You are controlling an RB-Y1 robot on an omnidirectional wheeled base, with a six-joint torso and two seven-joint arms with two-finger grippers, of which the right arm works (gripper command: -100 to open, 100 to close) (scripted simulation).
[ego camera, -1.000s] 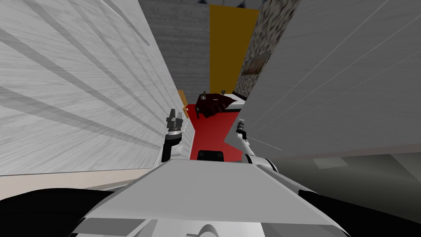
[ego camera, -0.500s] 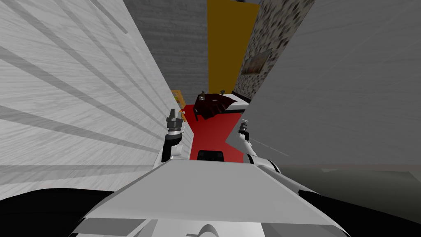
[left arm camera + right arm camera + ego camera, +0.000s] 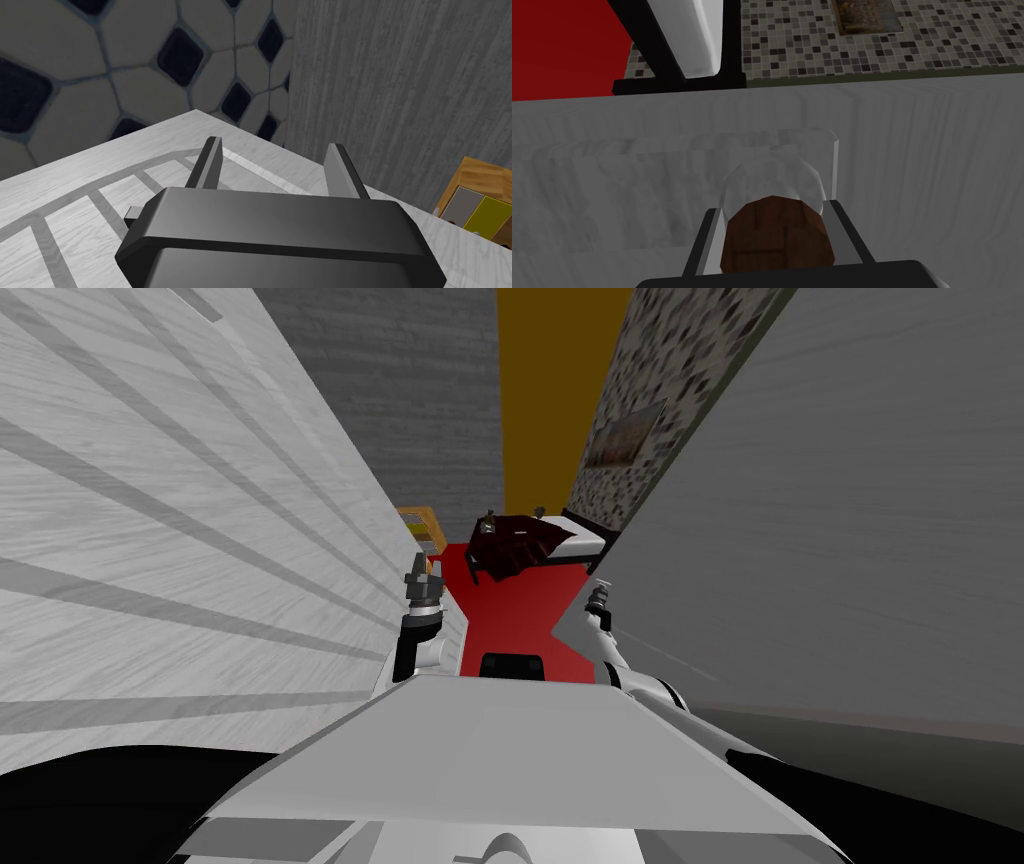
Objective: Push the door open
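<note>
Head view has the door (image 3: 830, 528) as a broad grey slab on our right, its free edge turned toward the red floor (image 3: 515, 613) ahead. Our right gripper (image 3: 599, 588) sits at that free edge. In the right wrist view its two fingers are clamped on the knob (image 3: 774, 235), a pale stub with a brown end, one finger against each side. The knob stands out from a raised plate (image 3: 662, 165) on the door's pale face.

Our left gripper (image 3: 424, 563) is raised just beside the striped panel (image 3: 200, 538) on our left. Its fingers are apart and hold nothing. The left wrist view shows that panel's corner past the fingertips, with a wooden shelf (image 3: 480, 200) beyond its far edge.

Between the door's free edge and the striped panel a gap shows the room beyond: the red floor, a bed (image 3: 535, 543) with a dark cover, and a yellow wall (image 3: 550, 388).

We judge the task part done. The hold on the knob is made and the door stands partly open. The gap looks narrow against our own width, so the opening is not finished. What is left, as we read it, is to press on through the knob so the door swings further from the striped panel, until the way onto the red floor is wide.
</note>
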